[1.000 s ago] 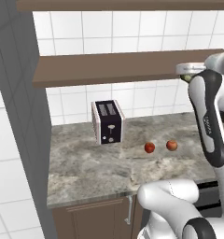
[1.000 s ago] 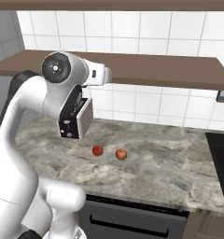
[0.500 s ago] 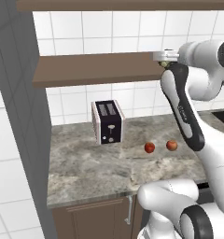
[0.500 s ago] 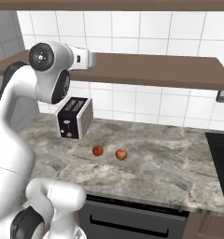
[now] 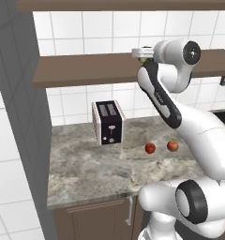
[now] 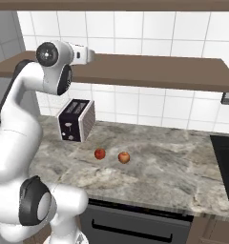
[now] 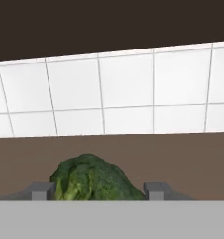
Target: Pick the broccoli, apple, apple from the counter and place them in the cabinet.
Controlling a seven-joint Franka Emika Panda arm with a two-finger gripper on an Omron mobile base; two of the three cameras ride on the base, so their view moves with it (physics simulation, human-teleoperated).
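Note:
My gripper (image 7: 99, 191) is shut on the broccoli (image 7: 90, 179), whose dark green crown bulges between the two fingertips. It hovers just over the brown cabinet (image 7: 179, 158) board, in front of the white tiles. From the left base the gripper (image 5: 141, 53) reaches over the cabinet (image 5: 81, 71) edge with a bit of green broccoli (image 5: 142, 59) under it. Both apples lie on the counter (image 5: 86, 168): the red apple (image 5: 150, 148) and the orange-red apple (image 5: 172, 146) side by side. The right base view has the red apple (image 6: 100, 153) left of the orange-red apple (image 6: 124, 157).
A black and silver toaster (image 5: 108, 123) stands at the back of the counter, left of the apples. A second brown shelf (image 5: 123, 4) runs above the cabinet board. A grey wall (image 5: 16, 117) closes the left side. A dark cooktop (image 6: 226, 162) lies at the counter's right end.
The arm has swung the hand leftward along the shelf in the left base view, carrying the broccoli over the cabinet board. The apples and toaster have stayed put.

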